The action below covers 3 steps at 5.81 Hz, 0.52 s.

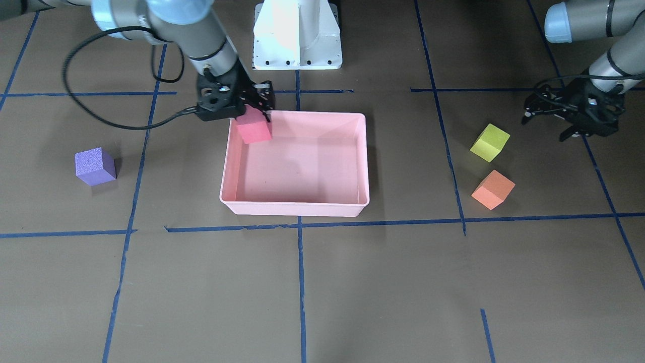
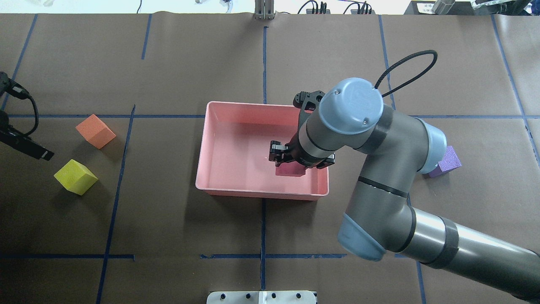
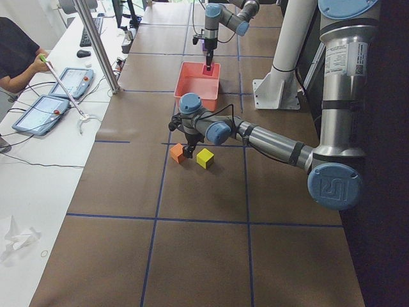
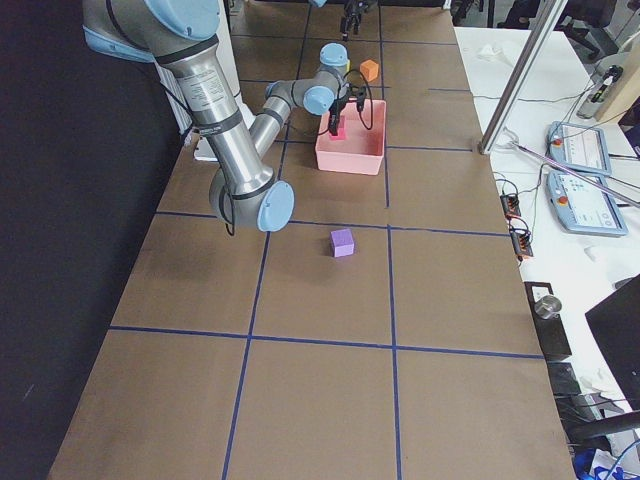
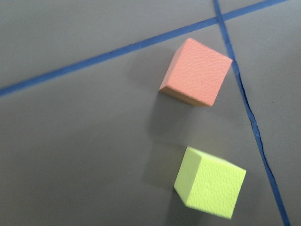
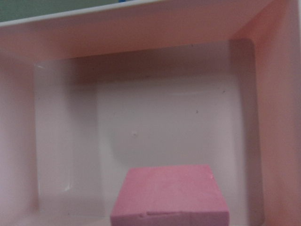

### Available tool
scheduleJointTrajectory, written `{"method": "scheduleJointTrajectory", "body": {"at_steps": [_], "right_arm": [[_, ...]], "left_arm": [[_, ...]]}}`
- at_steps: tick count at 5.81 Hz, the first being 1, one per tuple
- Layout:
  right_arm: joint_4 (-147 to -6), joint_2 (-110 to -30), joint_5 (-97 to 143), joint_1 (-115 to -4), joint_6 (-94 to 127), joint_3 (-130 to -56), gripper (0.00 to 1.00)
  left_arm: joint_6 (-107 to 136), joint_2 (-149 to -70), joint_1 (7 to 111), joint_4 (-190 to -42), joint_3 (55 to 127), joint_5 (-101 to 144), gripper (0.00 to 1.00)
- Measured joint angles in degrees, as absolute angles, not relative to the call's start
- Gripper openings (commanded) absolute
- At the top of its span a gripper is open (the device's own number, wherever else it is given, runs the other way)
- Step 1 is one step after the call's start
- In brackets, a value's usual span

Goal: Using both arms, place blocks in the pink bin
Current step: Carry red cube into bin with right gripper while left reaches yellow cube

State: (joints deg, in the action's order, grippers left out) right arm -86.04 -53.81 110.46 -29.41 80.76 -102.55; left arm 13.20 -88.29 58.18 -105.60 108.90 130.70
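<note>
The pink bin (image 1: 297, 207) sits mid-table. My right gripper (image 1: 256, 115) is shut on the red-pink block (image 1: 254, 130) and holds it over the bin's corner nearest the robot; the block shows low in the right wrist view (image 6: 169, 195), above the bin floor. In the overhead view the right gripper (image 2: 291, 161) hides most of the block (image 2: 290, 171). The purple block (image 1: 94, 166) lies on the table apart from the bin, on the right arm's side. The yellow-green block (image 1: 490, 142) and orange block (image 1: 493, 189) lie on the other side. My left gripper (image 1: 546, 126) hovers open beside the yellow-green block.
The white pedestal base (image 1: 297, 35) stands behind the bin. Blue tape lines grid the brown table. The left wrist view shows the orange block (image 5: 197, 73) and yellow-green block (image 5: 211, 183) apart on the table. An operator (image 3: 16, 51) sits at a side desk.
</note>
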Motion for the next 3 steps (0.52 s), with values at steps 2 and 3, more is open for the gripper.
{"method": "scheduleJointTrajectory", "body": {"at_steps": [2, 3], "right_arm": [[-86.0, -51.5, 107.8, -27.4, 84.3, -98.5, 1.0], [-86.0, -51.2, 107.0, -27.2, 84.5, -98.4, 1.0]], "left_arm": [[13.3, -88.5, 53.4, -107.3, 108.2, 126.0, 1.0], [13.4, -88.5, 51.7, -107.5, 107.5, 125.1, 1.0]]}}
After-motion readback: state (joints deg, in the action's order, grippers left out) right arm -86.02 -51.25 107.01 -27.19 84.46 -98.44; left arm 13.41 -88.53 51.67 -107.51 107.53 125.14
